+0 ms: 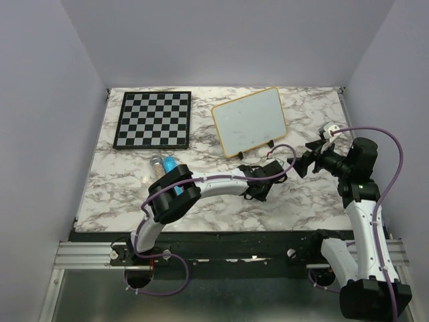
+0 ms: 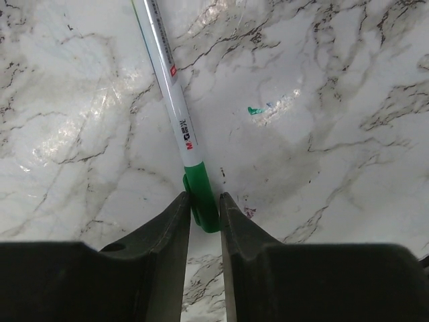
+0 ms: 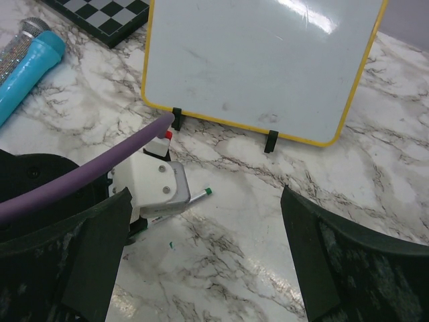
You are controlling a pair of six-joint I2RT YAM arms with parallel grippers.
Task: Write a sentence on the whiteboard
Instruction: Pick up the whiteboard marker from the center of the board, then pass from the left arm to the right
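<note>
The whiteboard (image 1: 249, 122) stands propped on two black feet at the back of the table, its face (image 3: 261, 60) blank but for faint smudges; the sentence is not in view. A white marker (image 2: 174, 100) with a green cap lies flat on the marble in front of the board. My left gripper (image 2: 204, 201) is down at the table with both fingers pressed against the green cap. From above, that gripper (image 1: 258, 189) sits just below the board. My right gripper (image 1: 299, 162) hovers to the right, open wide and holding nothing. It looks down on the marker's far end (image 3: 201, 195).
A black-and-white chessboard (image 1: 153, 119) lies at the back left. A blue tube (image 1: 171, 168) and a glittery silver one (image 1: 156, 163) lie beside the left arm's elbow. A small green mark (image 2: 253, 111) stains the marble near the marker.
</note>
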